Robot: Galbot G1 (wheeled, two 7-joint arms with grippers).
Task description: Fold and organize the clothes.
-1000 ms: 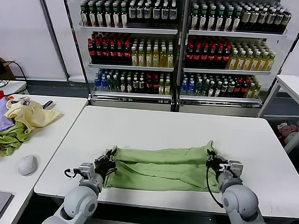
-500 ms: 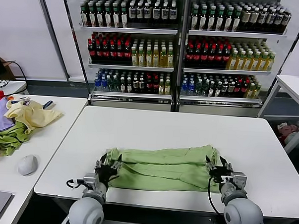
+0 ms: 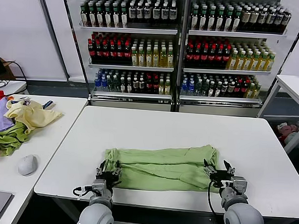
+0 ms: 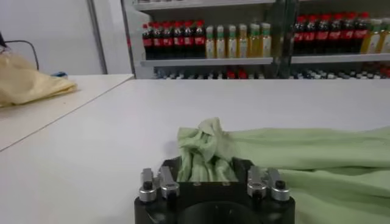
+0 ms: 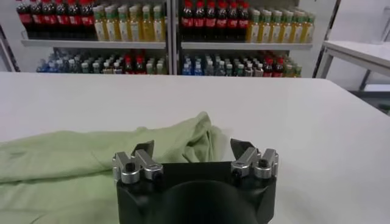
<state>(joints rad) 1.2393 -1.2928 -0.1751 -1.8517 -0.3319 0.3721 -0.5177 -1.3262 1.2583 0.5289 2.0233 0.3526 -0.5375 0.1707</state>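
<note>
The light sage-green shirt [image 3: 162, 167] lies folded into a long band across the near part of the white table [image 3: 173, 125]. My left gripper [image 3: 109, 169] is at the band's left end, low over the table. It is open, and the bunched shirt end [image 4: 207, 143] lies between its fingers [image 4: 172, 169]. My right gripper [image 3: 218, 168] is at the band's right end, open and empty. The shirt's end [image 5: 195, 131] lies just beyond its fingertips [image 5: 145, 148].
A side table on the left holds a pale yellow garment [image 3: 32, 114], a darker green cloth [image 3: 9, 138] and a grey mouse [image 3: 27, 164]. Shelves of bottles [image 3: 182, 49] stand behind the table. Another white table [image 3: 294, 86] is at the far right.
Both grippers have drawn back toward the near table edge, and the left one has lowered. The shirt's raised right end has been let go and now lies flat on the table.
</note>
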